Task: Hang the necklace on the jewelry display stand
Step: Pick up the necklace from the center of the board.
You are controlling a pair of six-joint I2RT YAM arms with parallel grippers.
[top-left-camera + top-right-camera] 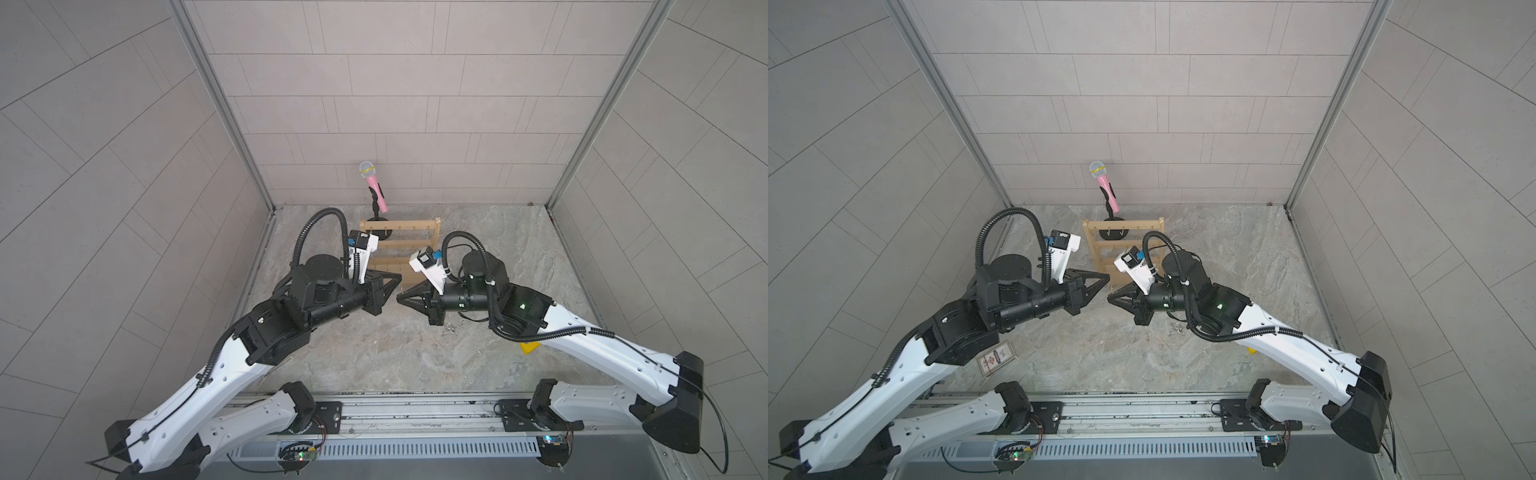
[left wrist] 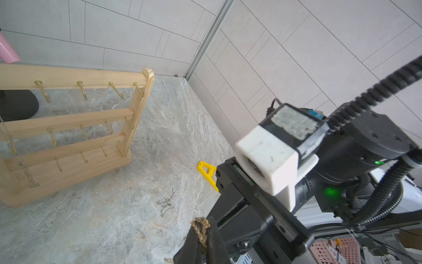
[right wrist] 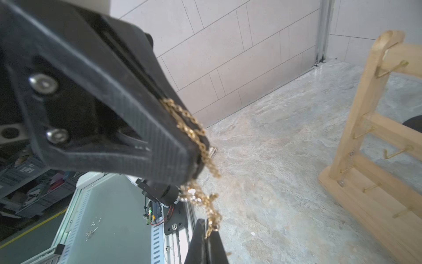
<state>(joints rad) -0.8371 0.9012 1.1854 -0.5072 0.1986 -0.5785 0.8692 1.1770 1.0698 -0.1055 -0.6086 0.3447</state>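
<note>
Just in front of the jewelry display stand (image 1: 399, 227), the two grippers meet tip to tip above the grey stone-pattern table (image 1: 374, 357). The left gripper (image 1: 398, 277) comes from one side and the right gripper (image 1: 400, 297) from the opposite side. Their tips are very near to each other, and the left one is a little closer to the stand.

Between them is the necklace (image 3: 190, 131), a gold chain. In the right wrist view the chain lies pressed in the narrow slit between the fingers (image 3: 159, 146) of the left gripper. It comes out at the tip, hangs down in a small bunch and goes into the tip of the right gripper, whose jaws are closed tight on it. In the left wrist view a short loop of the same chain sticks out from the nearly closed tip of the left gripper. So both tools pinch the necklace. It is in the air, on no hook of the stand and not on the table.

The stand is upright in the rear part of the table, with three wooden bars (image 2: 68, 121) and rows of small gold hooks (image 2: 83, 90). Behind it a pink microphone (image 1: 374, 185) stands on a black base (image 2: 16, 107). A thin silver chain (image 2: 165, 202) lies in a heap on the table, close to the right arm (image 1: 582, 332). A yellow piece (image 2: 207, 170) lies just beside that arm. In a top view a small printed box (image 1: 996, 357) lies near the left arm (image 1: 892, 374).
</note>
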